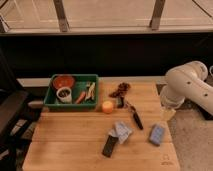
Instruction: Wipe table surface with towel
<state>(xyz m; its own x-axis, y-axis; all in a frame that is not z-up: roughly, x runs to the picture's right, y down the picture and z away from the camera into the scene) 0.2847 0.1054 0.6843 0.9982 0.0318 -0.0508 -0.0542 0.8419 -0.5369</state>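
Observation:
A crumpled grey-blue towel (121, 131) lies on the wooden table (65, 137), right of the middle and toward the front. My white arm (187, 86) bends in from the right. Its gripper (168, 113) hangs just off the table's right edge, about level with the towel's far side and well to the right of it. It holds nothing that I can see. The towel lies partly over a black flat object (109, 146).
A green bin (52, 100) with a red bowl, a cup and food items stands at the back left. An orange (107, 106), a dark reddish bunch (120, 90), a black-handled tool (136, 119) and a blue sponge (157, 134) lie around the towel. A dark chair stands left.

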